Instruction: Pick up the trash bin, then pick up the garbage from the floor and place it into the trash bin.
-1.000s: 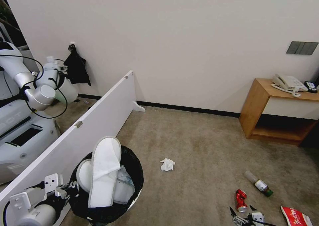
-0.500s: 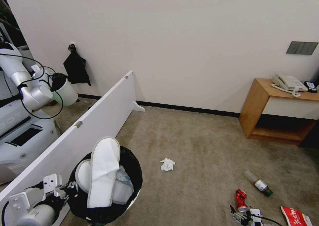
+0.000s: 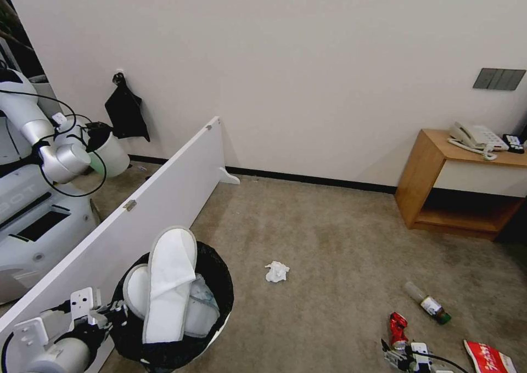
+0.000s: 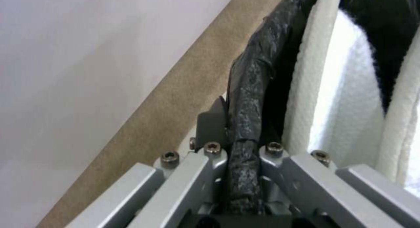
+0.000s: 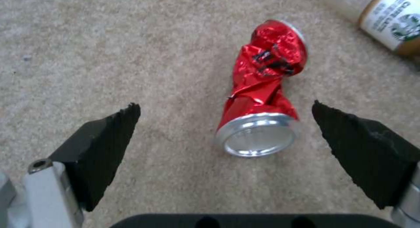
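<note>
Head view puts my left gripper point(image 3: 112, 311) low at my left, clamped on the rim of the small round white trash bin with its crinkly black bag point(image 3: 211, 274), two white slippers point(image 3: 170, 285) inside. My right gripper point(image 5: 225, 136) hovers spread wide over the crushed red can point(image 5: 262, 100) on the beige carpet point(image 3: 329, 236), its black pads point(image 5: 105, 149) either side.

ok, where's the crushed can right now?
Crushed red can lies on the carpet at the head view's lower right, just ahead of the open right gripper, beside the bottle.
</note>
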`<state>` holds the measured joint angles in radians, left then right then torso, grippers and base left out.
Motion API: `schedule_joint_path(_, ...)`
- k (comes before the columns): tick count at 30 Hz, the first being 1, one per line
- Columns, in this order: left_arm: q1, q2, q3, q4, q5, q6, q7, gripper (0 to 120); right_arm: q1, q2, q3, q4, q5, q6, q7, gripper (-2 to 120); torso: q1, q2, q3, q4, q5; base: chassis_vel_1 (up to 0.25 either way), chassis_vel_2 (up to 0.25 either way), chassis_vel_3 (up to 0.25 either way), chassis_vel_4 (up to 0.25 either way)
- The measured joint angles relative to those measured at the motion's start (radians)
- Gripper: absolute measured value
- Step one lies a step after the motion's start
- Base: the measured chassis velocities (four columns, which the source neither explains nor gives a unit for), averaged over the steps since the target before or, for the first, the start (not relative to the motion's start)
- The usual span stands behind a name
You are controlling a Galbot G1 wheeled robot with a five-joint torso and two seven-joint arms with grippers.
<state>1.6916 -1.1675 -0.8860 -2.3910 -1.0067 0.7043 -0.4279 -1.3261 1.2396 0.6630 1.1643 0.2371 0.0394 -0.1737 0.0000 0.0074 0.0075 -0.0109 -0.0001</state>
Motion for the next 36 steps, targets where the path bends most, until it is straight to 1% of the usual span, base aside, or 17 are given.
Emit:
schedule_joint_path(14,0.003,-0.003,-0.002,-0.001,0.0,-0.001,0.001,2,0.094,0.02,-0.005,-0.124,-0.033,0.007,-0.009,100,0.0,0.0,0.0,0.0,0.0001,0.0,0.0,0.0,0.0)
schedule_joint_path(28,0.003,-0.005,-0.004,-0.002,0.001,-0.002,0.001,2,0.134,0.026,0.002,-0.167,-0.056,0.012,-0.012,100,0.0,0.0,0.0,0.0,0.0,0.0,0.0,0.0,0.0)
schedule_joint_path(31,0.002,-0.006,-0.005,-0.003,0.001,-0.002,0.0,2,0.13,0.021,0.005,-0.161,-0.059,0.012,-0.012,89,0.0,0.0,0.0,-0.0001,0.0,0.0,0.0,0.0,0.0)
schedule_joint_path(32,0.002,-0.006,-0.005,-0.003,0.001,-0.002,0.0,2,0.13,0.021,0.005,-0.161,-0.059,0.012,-0.012,89,0.0,0.0,0.0,-0.0001,0.0,0.0,0.0,0.0,0.0)
schedule_joint_path(33,0.002,-0.006,-0.005,-0.003,0.001,-0.002,0.0,2,0.128,0.019,0.006,-0.158,-0.059,0.011,-0.012,82,0.0,0.0,0.0,-0.0001,-0.0001,0.0,0.0,0.0,0.0)
schedule_joint_path(34,0.002,-0.006,-0.005,-0.003,0.001,-0.002,0.0,2,0.128,0.019,0.006,-0.158,-0.059,0.011,-0.012,82,0.0,0.0,0.0,-0.0001,-0.0001,0.0,0.0,0.0,0.0)
schedule_joint_path(36,0.003,-0.006,-0.005,-0.003,0.001,-0.002,0.0,2,0.121,0.019,0.008,-0.154,-0.062,0.009,-0.012,70,0.0,0.0,0.0,0.0,0.0001,0.0,0.0,0.0,0.0)
